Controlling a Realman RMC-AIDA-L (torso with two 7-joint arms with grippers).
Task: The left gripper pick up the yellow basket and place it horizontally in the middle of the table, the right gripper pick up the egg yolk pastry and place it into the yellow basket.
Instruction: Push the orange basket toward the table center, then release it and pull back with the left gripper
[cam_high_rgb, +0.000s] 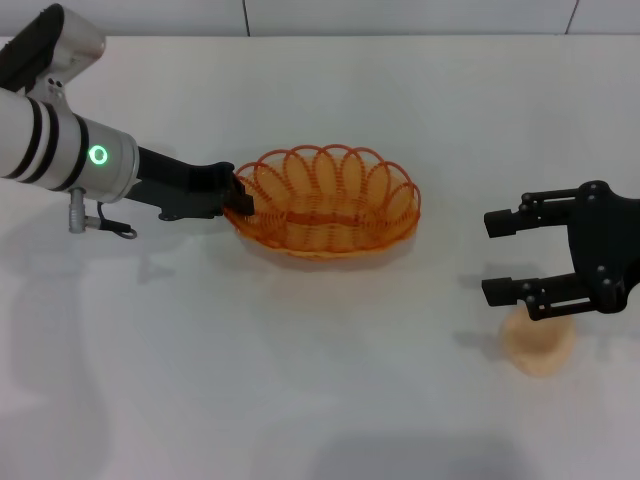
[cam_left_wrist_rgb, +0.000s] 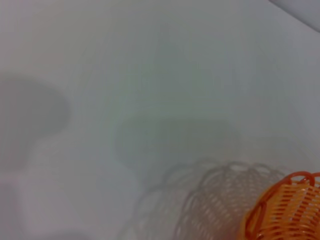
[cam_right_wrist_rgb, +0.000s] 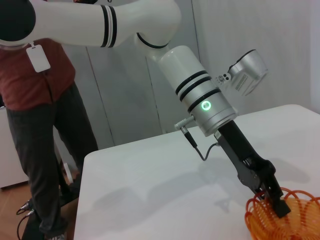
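Orange basket (cam_high_rgb: 327, 203) sat near the middle of the white tabletop (cam_high_rgb: 300, 380) with its long axis running across your view, its scalloped rim upward. At its left end you had the left claw (cam_high_rgb: 240, 200) closed on the rim wire, the black arm and the silver segment with the green ring light reaching in from the left edge. From the right wrist view you could see that same left claw (cam_right_wrist_rgb: 276, 199) pinching the basket's rim (cam_right_wrist_rgb: 285, 220) from above, and behind the tabletop (cam_right_wrist_rgb: 150, 175) a person in a red top (cam_right_wrist_rgb: 45, 100) stood beside white wall panels. Your left wrist view caught only a corner of the basket (cam_left_wrist_rgb: 285, 210) and its shadow on the tabletop (cam_left_wrist_rgb: 150, 75); its own fingers did not show there.

Further right, well apart from the basket, the right claw (cam_high_rgb: 505, 257) hung with its two fingers spread wide and nothing between them. The egg yolk pastry (cam_high_rgb: 538, 343) lay on the tabletop just below that claw in your head view, partly covered by its black body.
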